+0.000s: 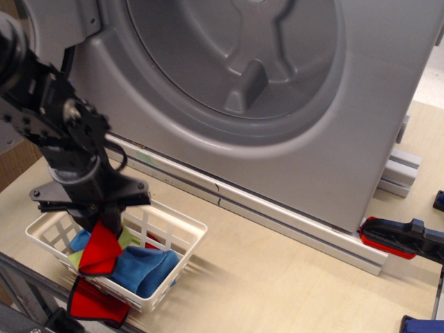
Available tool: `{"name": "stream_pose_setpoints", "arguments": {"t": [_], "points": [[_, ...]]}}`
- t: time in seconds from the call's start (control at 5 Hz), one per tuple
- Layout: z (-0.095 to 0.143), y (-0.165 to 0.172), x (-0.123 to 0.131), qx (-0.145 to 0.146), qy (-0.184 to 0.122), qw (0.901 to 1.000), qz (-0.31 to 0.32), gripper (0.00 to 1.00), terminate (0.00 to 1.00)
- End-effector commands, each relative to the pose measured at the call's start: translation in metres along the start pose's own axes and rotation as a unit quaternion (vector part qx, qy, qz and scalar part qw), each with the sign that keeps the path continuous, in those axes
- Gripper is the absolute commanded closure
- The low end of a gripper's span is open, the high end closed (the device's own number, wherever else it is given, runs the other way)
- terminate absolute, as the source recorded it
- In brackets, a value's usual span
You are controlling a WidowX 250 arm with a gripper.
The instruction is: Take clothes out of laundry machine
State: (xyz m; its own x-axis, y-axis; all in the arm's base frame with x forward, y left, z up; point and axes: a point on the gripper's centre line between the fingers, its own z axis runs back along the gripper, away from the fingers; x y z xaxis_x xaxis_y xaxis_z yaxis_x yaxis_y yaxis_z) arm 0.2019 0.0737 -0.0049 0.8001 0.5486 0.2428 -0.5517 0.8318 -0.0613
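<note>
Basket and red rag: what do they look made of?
Basket: looks like white moulded plastic, glossy, with stiff lattice walls and a smooth rim. Red rag: soft woven or microfibre cloth, matte, hanging limp and folded from the gripper over the basket; the exact fabric can't be told.

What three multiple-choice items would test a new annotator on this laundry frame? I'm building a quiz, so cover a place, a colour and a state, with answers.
1. Where is the black robot gripper?
A. Inside the drum
B. Over the white lattice plastic basket
C. By the red clamp

2. What colour is the small soft cloth hanging from the gripper?
A. Red
B. Blue
C. White

3. What is the state of the drum of the large silver-grey laundry machine?
A. Door shut
B. Holding clothes
C. Open, no clothes visible inside

Answers:
1 B, its fingers hang above the basket's left part.
2 A, the red cloth sits beside a blue cloth in the basket.
3 C, only bare grey paddles show.
</note>
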Motion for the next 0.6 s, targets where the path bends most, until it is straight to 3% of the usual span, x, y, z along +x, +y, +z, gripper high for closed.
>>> {"name": "stream_pose_setpoints", "arguments": {"t": [0.0,0.2,0.4], "points": [[0.028,-0.005,0.017,0.061,0.018,0.998,-0.004,0.0,0.0],[0.032,-0.008,0.022,0.07,0.035,0.9963,0.035,0.0,0.0],[0.045,-0.018,0.033,0.062,0.038,0.997,0.026,0.0,0.0]]}}
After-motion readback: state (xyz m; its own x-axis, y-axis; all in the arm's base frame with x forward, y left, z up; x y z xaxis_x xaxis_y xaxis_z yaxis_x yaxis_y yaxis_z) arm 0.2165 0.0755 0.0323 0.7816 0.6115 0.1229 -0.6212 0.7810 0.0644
